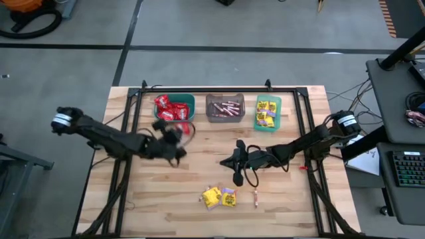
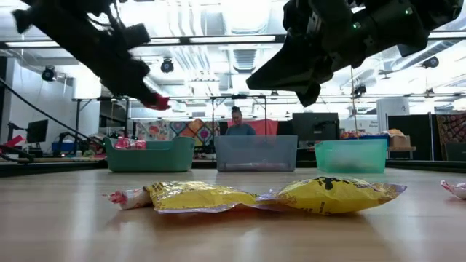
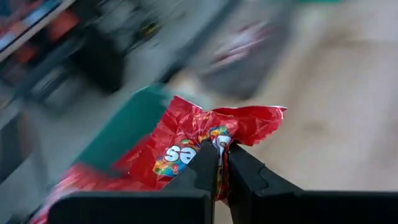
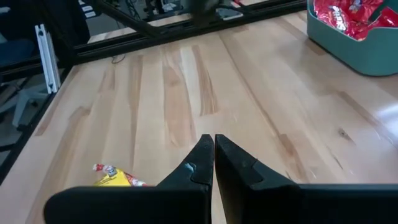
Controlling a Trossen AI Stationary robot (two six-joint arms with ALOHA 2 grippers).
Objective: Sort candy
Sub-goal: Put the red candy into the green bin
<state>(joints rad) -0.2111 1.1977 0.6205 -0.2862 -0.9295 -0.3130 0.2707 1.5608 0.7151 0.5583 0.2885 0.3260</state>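
The left gripper (image 3: 217, 163) is clamped on a crinkled, glossy red candy packet (image 3: 199, 140), its two dark fingers pinching the foil near its lower edge; in the high view this gripper (image 1: 174, 136) sits left of centre, just below the teal plastic bin (image 1: 188, 99), and the packet seems to hang over or just short of that bin's rim, though blur makes this hard to settle. The right gripper (image 1: 237, 159) hovers at mid-frame above the pale wooden table (image 1: 166, 192), its fingers pressed together with nothing visible between them. Outward from there, the teal bin already holds a heap of red packets (image 1: 171, 107), the clear grey bin (image 1: 224, 116) at top centre holds thin pinkish sticks (image 1: 226, 106), and the green bin (image 1: 277, 123) to its right holds small yellow packets (image 1: 267, 111). Sorting looks mostly done: left on the table, in the lower middle of the high view, are two puffy yellow packets (image 1: 219, 196) with shiny wrinkled film and two thin sticks (image 1: 256, 198) beside them.
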